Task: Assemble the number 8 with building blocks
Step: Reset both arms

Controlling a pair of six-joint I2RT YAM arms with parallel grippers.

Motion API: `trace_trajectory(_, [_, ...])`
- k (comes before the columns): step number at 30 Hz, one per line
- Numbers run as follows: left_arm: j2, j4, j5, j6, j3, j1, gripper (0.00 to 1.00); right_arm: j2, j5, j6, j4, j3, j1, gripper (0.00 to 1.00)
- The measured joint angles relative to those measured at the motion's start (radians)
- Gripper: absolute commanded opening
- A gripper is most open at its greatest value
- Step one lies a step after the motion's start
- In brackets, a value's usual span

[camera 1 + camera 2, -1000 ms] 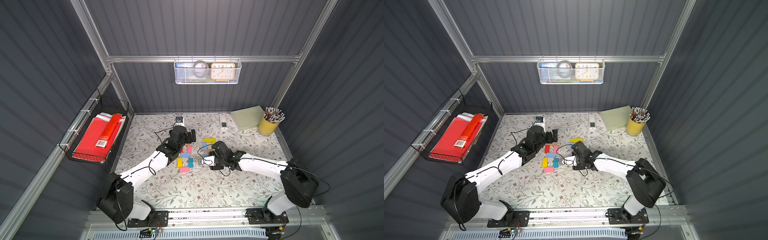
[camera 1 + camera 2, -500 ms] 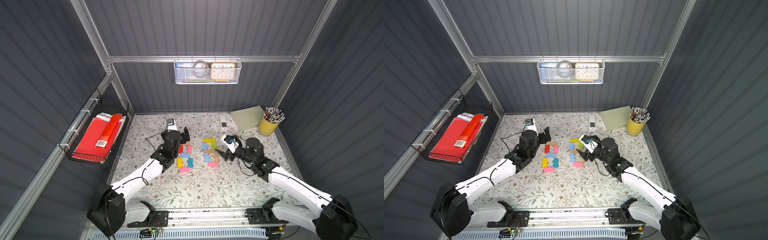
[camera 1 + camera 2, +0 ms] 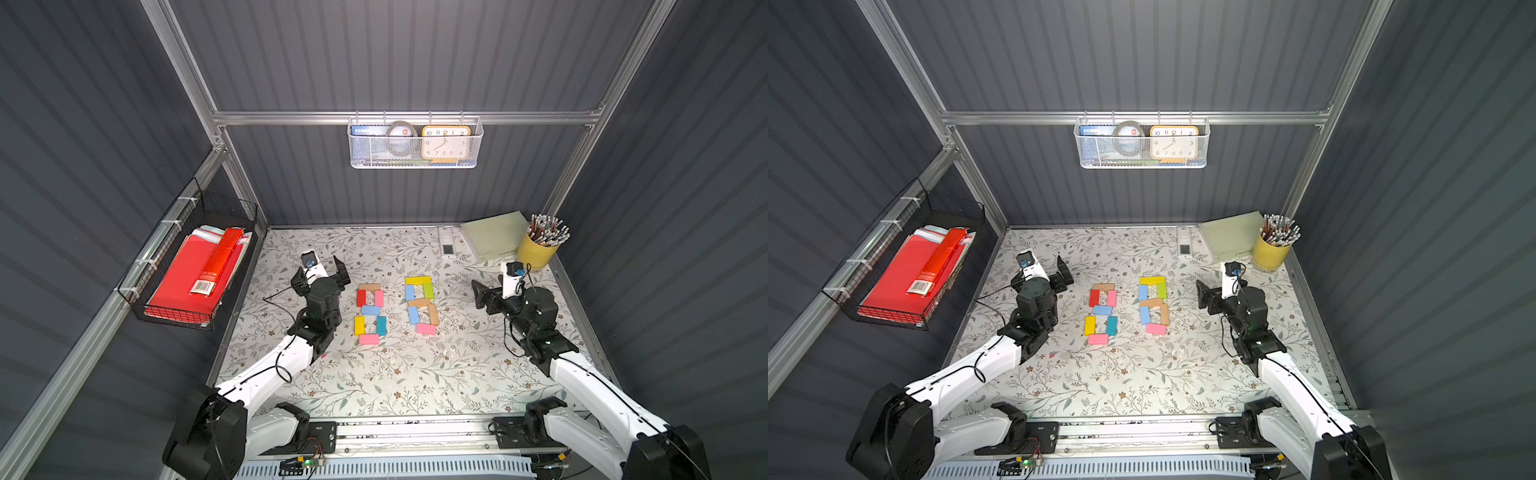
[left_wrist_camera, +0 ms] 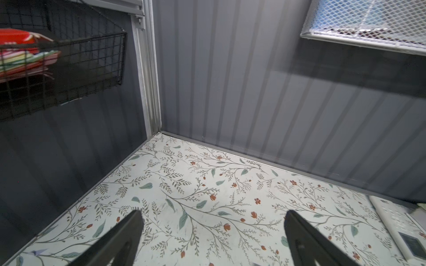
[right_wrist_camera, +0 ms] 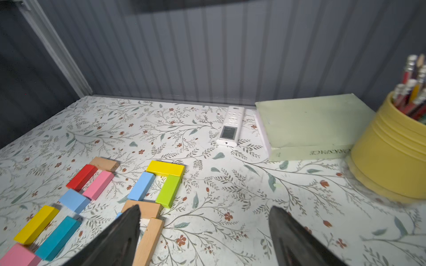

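Floral table [image 3: 374,382]: blocks [image 3: 370,309], remote [image 3: 447,245], book [image 3: 490,237], cup [image 3: 534,255]

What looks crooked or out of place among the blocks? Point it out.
The eight topped by the yellow block: its tan middle block lies tilted, and the blue block, tan side block and pink block below slant with it, so the lower loop looks skewed against the upper one. The other eight sits straighter.

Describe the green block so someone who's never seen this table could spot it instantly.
On the floral table, take the block figure nearer the yellow pencil cup. The green block is the cup-side edge of its loop nearer the back wall, meeting the yellow block that caps it. No other block is green.
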Motion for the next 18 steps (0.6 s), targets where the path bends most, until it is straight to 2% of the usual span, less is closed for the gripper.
trace_trajectory(6, [-0.011,0.021,0.103,-0.010,-0.037,0.113,1.00,-0.041,-0.031,0.065,-0.084,0.005,-0.035,0.95])
trace_trajectory(10, [-0.014,0.027,0.187,-0.010,-0.037,0.165,0.99,-0.084,-0.097,0.072,-0.150,0.003,-0.035,0.95])
trace_trajectory(14, [-0.014,0.030,0.250,-0.020,-0.038,0.172,1.00,-0.109,-0.168,0.100,-0.155,0.002,-0.032,0.96])
trace_trajectory(18, [-0.028,0.036,0.275,-0.029,-0.061,0.172,0.99,-0.089,-0.178,0.115,-0.178,0.004,-0.032,0.99])
